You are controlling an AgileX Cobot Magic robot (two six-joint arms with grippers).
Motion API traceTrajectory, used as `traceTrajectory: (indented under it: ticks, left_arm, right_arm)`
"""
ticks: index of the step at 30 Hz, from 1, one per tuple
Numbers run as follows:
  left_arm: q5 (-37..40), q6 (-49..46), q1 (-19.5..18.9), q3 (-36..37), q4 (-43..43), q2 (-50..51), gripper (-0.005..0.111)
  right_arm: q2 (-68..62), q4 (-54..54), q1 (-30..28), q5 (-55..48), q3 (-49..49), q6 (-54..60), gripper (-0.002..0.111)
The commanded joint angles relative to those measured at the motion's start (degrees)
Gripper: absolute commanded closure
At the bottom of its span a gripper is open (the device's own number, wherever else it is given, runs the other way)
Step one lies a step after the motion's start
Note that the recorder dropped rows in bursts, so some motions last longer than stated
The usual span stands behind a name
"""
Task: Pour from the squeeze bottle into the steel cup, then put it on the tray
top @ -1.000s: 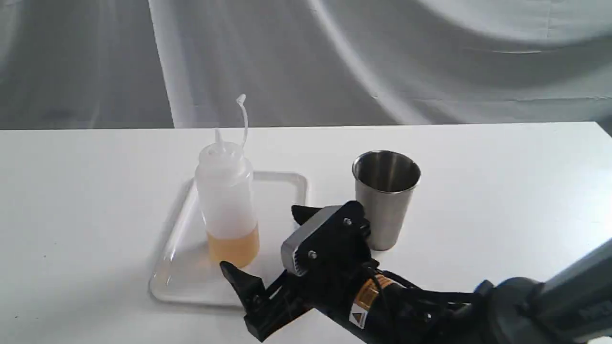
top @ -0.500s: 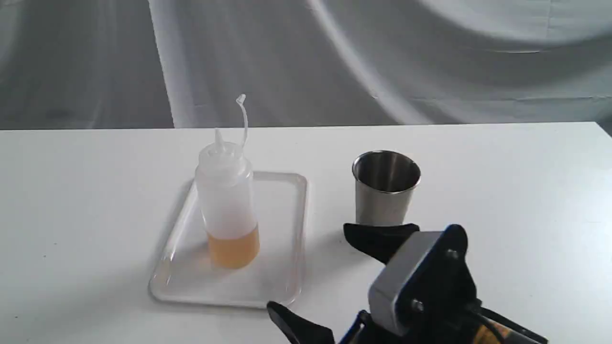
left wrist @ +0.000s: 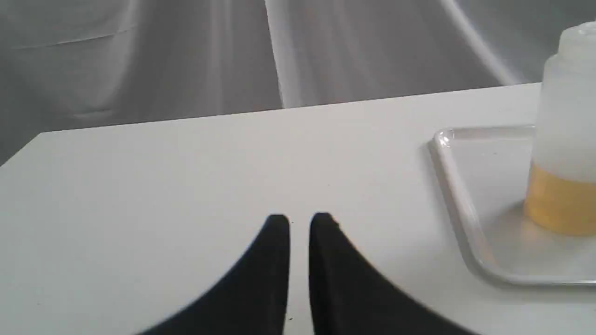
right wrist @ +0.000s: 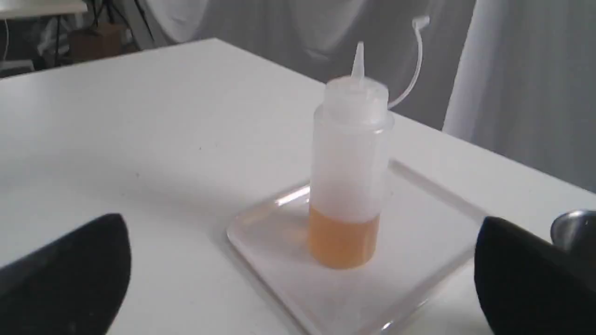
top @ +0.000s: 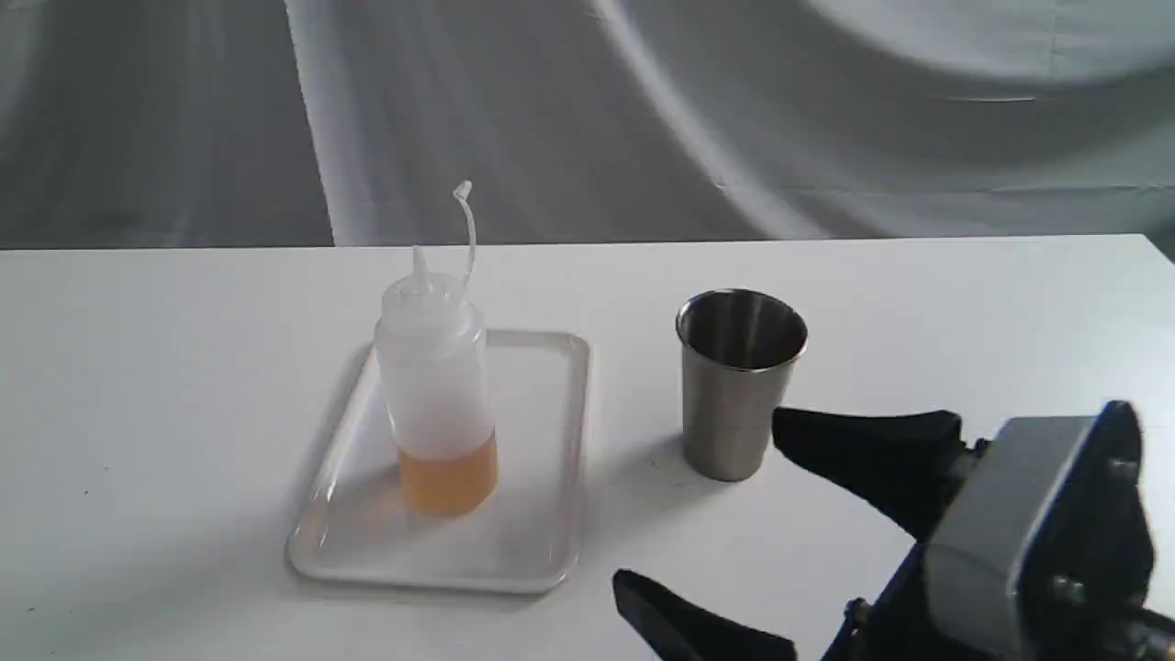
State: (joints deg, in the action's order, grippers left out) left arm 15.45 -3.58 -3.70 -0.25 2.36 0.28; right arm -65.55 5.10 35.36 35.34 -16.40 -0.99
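The squeeze bottle (top: 431,386) stands upright on the white tray (top: 543,386), amber liquid at its bottom and its cap strap curling up. Nothing holds it. To the right of the tray the steel cup (top: 734,395) stands upright on the table. My right gripper (top: 698,500) is open at the lower right, in front of the cup and apart from the bottle, with nothing between its fingers. The right wrist view shows the bottle (right wrist: 349,163) centred beyond the wide-spread fingers (right wrist: 79,260). My left gripper (left wrist: 299,218) is shut and empty over bare table, left of the tray (left wrist: 458,209).
A white table (top: 964,312) carries everything, with a grey cloth backdrop (top: 643,110) behind its far edge. The table's far left corner (left wrist: 42,135) shows in the left wrist view. The left arm is out of the exterior view.
My right gripper has drawn back from beside the bottle, to the right and toward the camera, staying open. The bottle, tray and cup have not moved.
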Motion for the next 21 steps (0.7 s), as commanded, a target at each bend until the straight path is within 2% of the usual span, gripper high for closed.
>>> traceTrajectory:
  ticks: [1, 3, 6, 10, 11, 21]
  left_arm:
    - [-0.2, 0.1, 0.4, 0.3, 0.0, -0.3, 0.098]
    - [-0.2, 0.1, 0.4, 0.3, 0.0, -0.3, 0.098]
    - [-0.2, 0.1, 0.4, 0.3, 0.0, -0.3, 0.098]
    - [-0.2, 0.1, 0.4, 0.3, 0.0, -0.3, 0.098]
    - [-0.2, 0.1, 0.4, 0.3, 0.0, -0.3, 0.098]
    - [-0.2, 0.1, 0.4, 0.3, 0.0, -0.3, 0.098]
  right_arm:
    - [5.2, 1.9, 0.1, -5.8, 0.3, -1.7, 0.02]
    - [8.4, 1.9, 0.1, -11.6, 0.3, -3.5, 0.032]
    - [13.0, 2.0, 0.1, -19.0, 0.3, -3.8, 0.059]
    - [18.0, 2.0, 0.1, -23.4, 0.3, -3.8, 0.102]
    - [18.9, 2.0, 0.1, -24.0, 0.3, -3.8, 0.108]
    - [29.5, 3.5, 0.1, -34.7, 0.3, -4.2, 0.108]
